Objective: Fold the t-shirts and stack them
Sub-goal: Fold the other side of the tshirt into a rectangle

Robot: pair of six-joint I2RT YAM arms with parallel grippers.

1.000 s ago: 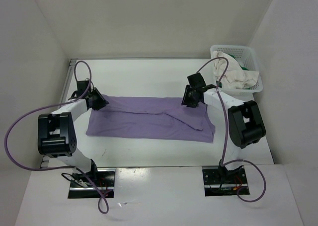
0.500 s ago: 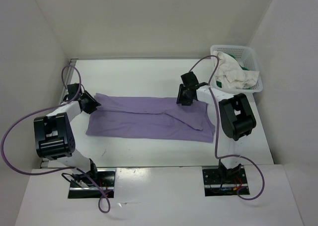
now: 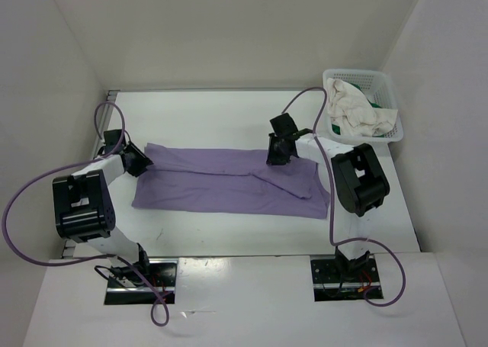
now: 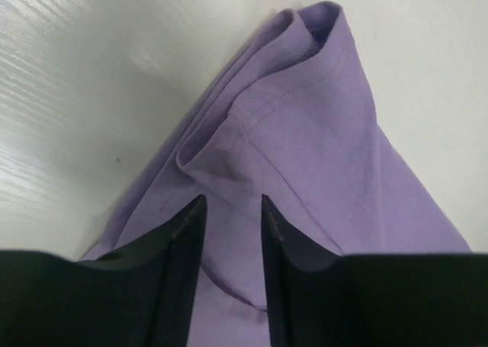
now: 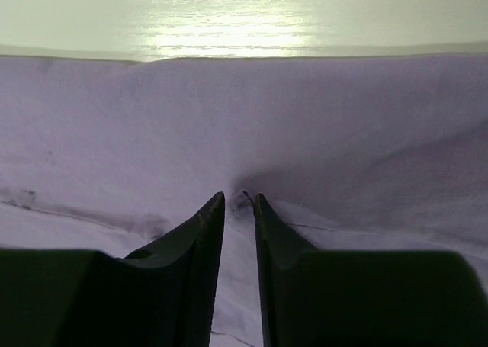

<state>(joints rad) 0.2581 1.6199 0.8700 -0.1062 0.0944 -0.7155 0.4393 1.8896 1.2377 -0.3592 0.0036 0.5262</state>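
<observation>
jaws of the left gripper (image 4: 229, 204) stand partly apart. its two dark fingers (image 4: 183, 248) hover just over the lavender t-shirt (image 3: 229, 183), and a raised fold of the cloth runs down into the gap between them. they do not clamp that fold. from above, this gripper sits at the shirt's far left corner, near the left edge of the white table (image 3: 221, 118). in the left wrist view that corner ends in a stitched hem that comes to a rounded point on bare tabletop.

the lavender shirt lies spread out flat and long across the middle of the table, its length running left to right, with a diagonal crease right of its middle. on its far edge, right of centre, we find the right gripper (image 5: 239, 197). its jaws are drawn in to a narrow slot but not yet closed on a small pucker of lavender cloth, with fine wrinkles fanning out from the tips.

further right, at the far right corner of the table, a white lattice basket (image 3: 358, 73) holds the cream-white t-shirt (image 3: 354, 114), crumpled and spilling over its near rim. a sliver of the green t-shirt (image 3: 376, 101) shows behind it.
</observation>
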